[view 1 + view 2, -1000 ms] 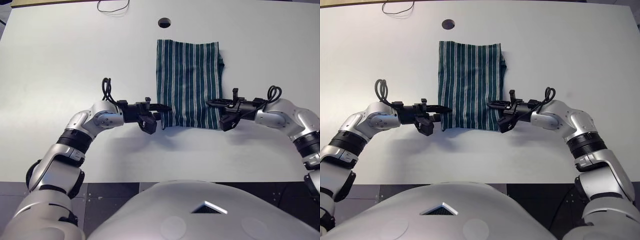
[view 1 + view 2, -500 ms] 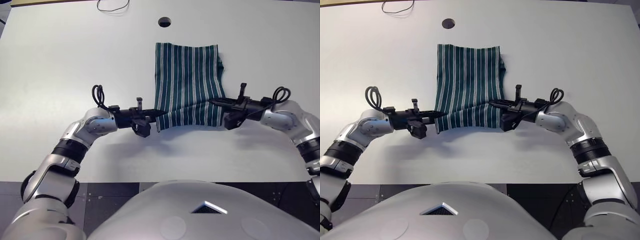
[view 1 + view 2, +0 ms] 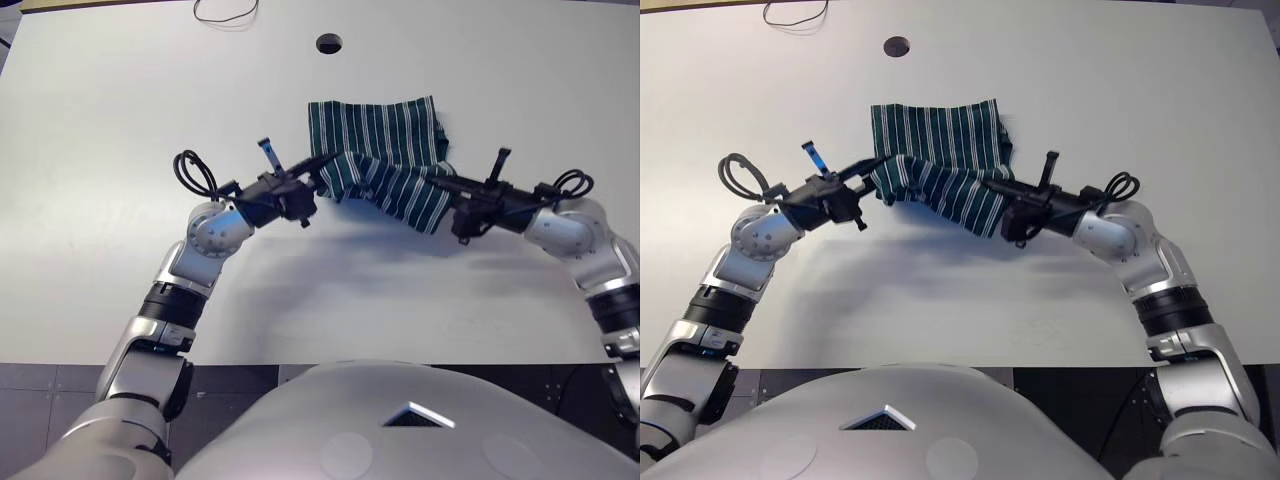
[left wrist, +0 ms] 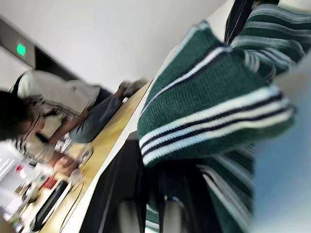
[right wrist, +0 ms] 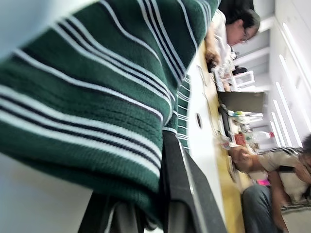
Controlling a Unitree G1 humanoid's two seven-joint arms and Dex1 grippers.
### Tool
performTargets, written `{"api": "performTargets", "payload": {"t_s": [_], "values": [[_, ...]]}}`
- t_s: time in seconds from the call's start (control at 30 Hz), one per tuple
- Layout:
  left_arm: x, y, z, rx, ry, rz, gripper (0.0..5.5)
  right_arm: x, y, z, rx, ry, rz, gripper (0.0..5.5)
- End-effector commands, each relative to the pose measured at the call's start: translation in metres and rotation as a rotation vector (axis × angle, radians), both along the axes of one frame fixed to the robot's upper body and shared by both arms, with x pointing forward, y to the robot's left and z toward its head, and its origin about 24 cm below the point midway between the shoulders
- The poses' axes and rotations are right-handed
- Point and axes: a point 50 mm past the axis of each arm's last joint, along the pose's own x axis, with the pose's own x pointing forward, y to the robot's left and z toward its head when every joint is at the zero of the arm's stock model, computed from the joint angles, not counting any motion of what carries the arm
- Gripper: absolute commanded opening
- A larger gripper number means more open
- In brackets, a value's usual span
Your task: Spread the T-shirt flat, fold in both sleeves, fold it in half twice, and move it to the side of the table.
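You're mid half-fold: left gripper [image 3: 322, 163] and right gripper [image 3: 443, 183] each pinch a near corner of the shirt [image 3: 375, 130]. Next, carry both toward 12 o'clock, aligning edges.

Dark green with narrow white stripes, thin black lines alongside the white in the close wrist views: T-shirt [image 3: 375, 150]. Plain white, no pattern: counter [image 3: 120, 110]. Black: left tool [image 3: 322, 163] and right tool [image 3: 437, 180] — small blue tab [image 3: 266, 150] above the left one. Dark: round hole [image 3: 328, 44] in the counter. Black: thin cable [image 3: 225, 12] at the far edge.
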Motion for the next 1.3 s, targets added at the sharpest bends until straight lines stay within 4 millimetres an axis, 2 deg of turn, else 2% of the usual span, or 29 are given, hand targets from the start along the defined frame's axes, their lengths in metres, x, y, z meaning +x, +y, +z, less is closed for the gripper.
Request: {"api": "performTargets", "payload": {"t_s": [0.03,0.23,0.47,0.5,0.7,0.9,1.03,1.2,1.3], "values": [[0.017,0.006,-0.014,0.064,0.043,0.099,0.10,0.028,-0.001,0.007,0.072,-0.019,-0.121,0.21],[0.028,-0.003,-0.037,0.117,0.100,0.132,0.10,0.050,-0.001,-0.001,0.133,0.029,-0.249,0.21],[0.051,-0.012,-0.030,0.081,0.096,0.180,0.10,0.068,0.000,-0.014,0.121,0.082,-0.341,0.21],[0.055,-0.012,-0.029,0.080,0.105,0.196,0.45,0.071,0.002,-0.014,0.137,0.088,-0.353,0.57],[0.068,-0.005,-0.032,0.103,0.131,0.298,1.26,0.089,0.014,-0.012,0.190,0.124,-0.410,1.51],[0.071,-0.008,-0.038,0.097,0.170,0.324,2.00,0.094,0.012,-0.017,0.160,0.154,-0.435,2.36],[0.077,-0.012,-0.030,0.044,0.163,0.338,2.53,0.100,0.013,-0.013,0.169,0.146,-0.461,2.96],[0.097,-0.011,-0.007,-0.118,0.139,0.454,3.32,0.114,0.023,0.001,0.255,0.168,-0.500,3.00],[0.107,-0.009,0.003,-0.200,0.157,0.510,3.32,0.123,0.029,0.010,0.342,0.212,-0.540,3.00]]}}
